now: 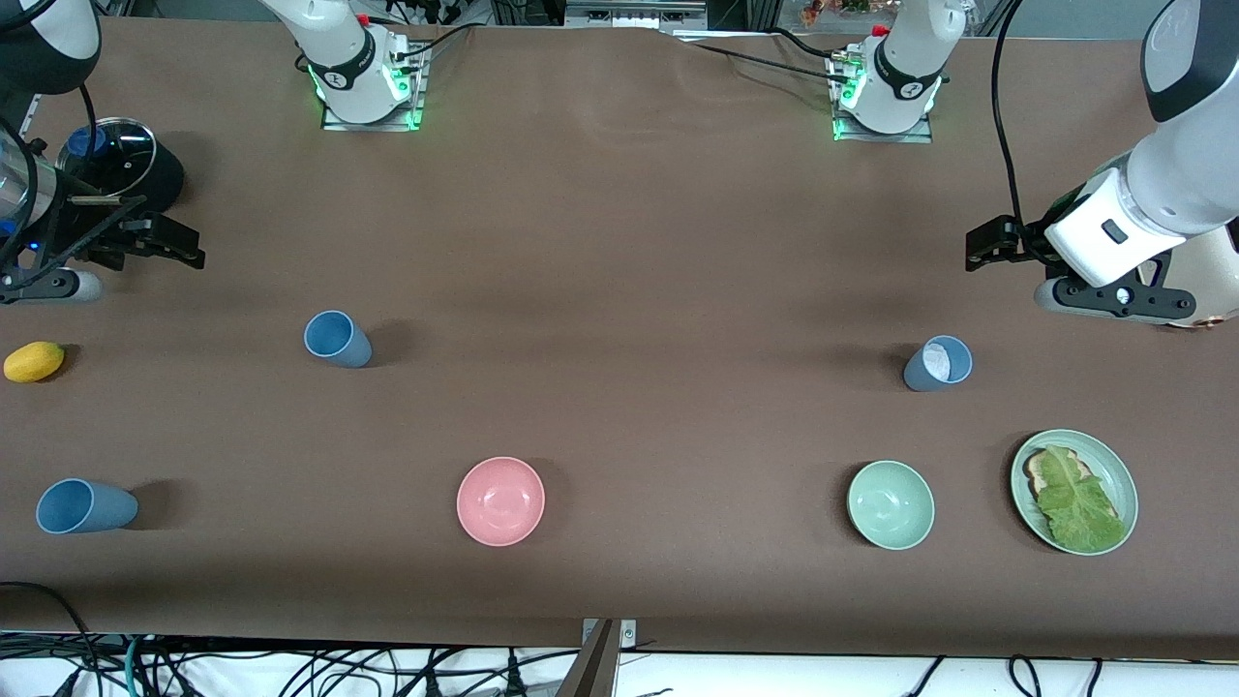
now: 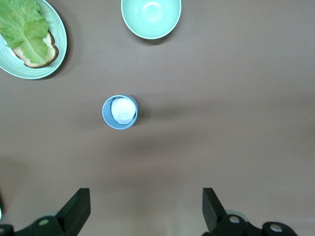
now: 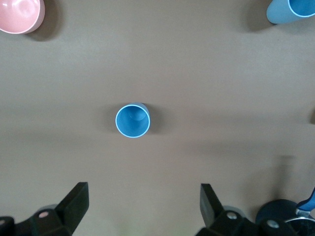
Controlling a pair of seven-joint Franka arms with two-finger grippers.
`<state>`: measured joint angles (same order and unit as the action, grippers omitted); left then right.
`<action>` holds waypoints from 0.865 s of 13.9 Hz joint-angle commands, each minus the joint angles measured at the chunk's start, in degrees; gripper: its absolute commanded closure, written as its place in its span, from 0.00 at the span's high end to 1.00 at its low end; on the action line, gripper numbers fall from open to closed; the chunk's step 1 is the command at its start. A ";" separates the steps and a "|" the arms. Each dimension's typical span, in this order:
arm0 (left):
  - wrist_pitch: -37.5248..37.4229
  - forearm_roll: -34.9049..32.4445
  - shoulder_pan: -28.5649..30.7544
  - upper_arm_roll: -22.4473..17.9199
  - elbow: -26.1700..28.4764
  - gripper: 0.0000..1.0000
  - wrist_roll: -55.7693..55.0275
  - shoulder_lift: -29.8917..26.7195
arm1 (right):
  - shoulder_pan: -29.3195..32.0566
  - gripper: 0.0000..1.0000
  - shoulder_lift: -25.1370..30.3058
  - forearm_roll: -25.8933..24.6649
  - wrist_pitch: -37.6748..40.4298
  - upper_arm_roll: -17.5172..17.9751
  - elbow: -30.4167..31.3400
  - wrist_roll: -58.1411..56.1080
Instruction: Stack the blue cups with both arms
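Note:
A bright blue cup [image 1: 337,339] stands upright toward the right arm's end of the table; it also shows in the right wrist view [image 3: 132,120]. A second blue cup [image 1: 85,506] sits nearer the front camera at that end and shows in the right wrist view too [image 3: 290,10]. A grey-blue cup [image 1: 937,363] with a whitish inside stands toward the left arm's end [image 2: 119,112]. My right gripper [image 1: 179,247] [image 3: 144,191] is open and empty, high over the table, apart from the bright blue cup. My left gripper [image 1: 987,247] [image 2: 146,196] is open and empty, high over the table, apart from the grey-blue cup.
A pink bowl [image 1: 500,500], a mint-green bowl [image 1: 891,504] and a green plate [image 1: 1123,474] with bread and lettuce sit nearer the front camera. A yellow lemon [image 1: 34,361] and a black pot with a glass lid [image 1: 121,160] are at the right arm's end.

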<state>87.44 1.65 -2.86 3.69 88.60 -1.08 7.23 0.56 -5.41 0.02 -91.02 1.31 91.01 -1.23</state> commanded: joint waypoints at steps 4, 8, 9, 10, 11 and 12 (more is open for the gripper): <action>-0.08 1.08 4.43 -0.35 0.16 0.91 5.37 1.55 | -0.74 1.00 -2.84 -2.91 2.24 0.27 -0.83 -7.37; 6.23 1.07 8.12 -0.26 1.92 1.00 8.19 7.43 | -0.48 1.00 -4.86 -4.50 1.73 0.10 1.10 -6.33; 9.73 1.07 8.31 -0.34 3.58 1.00 10.11 8.40 | -0.39 1.00 -6.35 -5.72 0.25 0.01 2.15 -5.72; 14.90 0.99 8.66 -0.35 6.81 1.00 11.61 8.41 | -0.39 1.00 -7.23 -5.82 -2.12 0.01 3.46 -5.62; 20.08 0.90 9.27 -0.35 10.85 1.00 13.37 8.15 | -0.39 1.00 -7.07 -5.99 -5.10 0.01 6.17 -5.62; 24.49 0.64 9.36 -0.35 14.72 1.00 14.26 7.97 | -0.39 1.00 -6.63 -6.00 -8.61 -0.08 9.25 -5.53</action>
<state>104.90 1.65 5.81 3.10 96.04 9.79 16.92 0.12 -12.96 -4.90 -94.69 1.24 95.20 -7.10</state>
